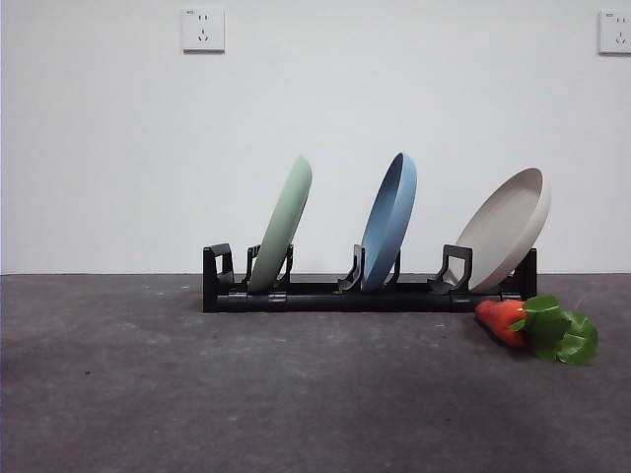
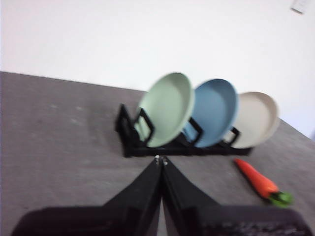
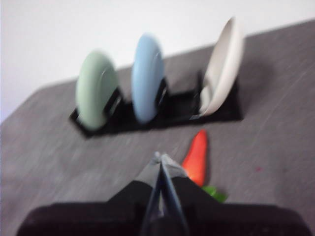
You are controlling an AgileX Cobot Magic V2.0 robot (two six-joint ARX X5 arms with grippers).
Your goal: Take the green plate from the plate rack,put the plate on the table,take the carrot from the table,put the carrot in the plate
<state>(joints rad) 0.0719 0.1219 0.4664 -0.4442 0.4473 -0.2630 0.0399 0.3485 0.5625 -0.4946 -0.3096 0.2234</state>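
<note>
The green plate (image 1: 284, 223) stands on edge in the left slot of the black plate rack (image 1: 325, 294), leaning right; it also shows in the left wrist view (image 2: 167, 108) and the right wrist view (image 3: 96, 89). The carrot (image 1: 505, 320) lies on the table (image 1: 197, 394) at the rack's right end, leaves toward the front right. My left gripper (image 2: 161, 159) is shut and empty, held back from the rack (image 2: 142, 142), facing the green plate. My right gripper (image 3: 159, 157) is shut and empty, held well above the table, facing the carrot (image 3: 197, 156). Neither gripper shows in the front view.
A blue plate (image 1: 390, 221) stands in the rack's middle slot and a beige plate (image 1: 508, 229) in its right slot. A white wall with two sockets (image 1: 203, 30) stands behind the table.
</note>
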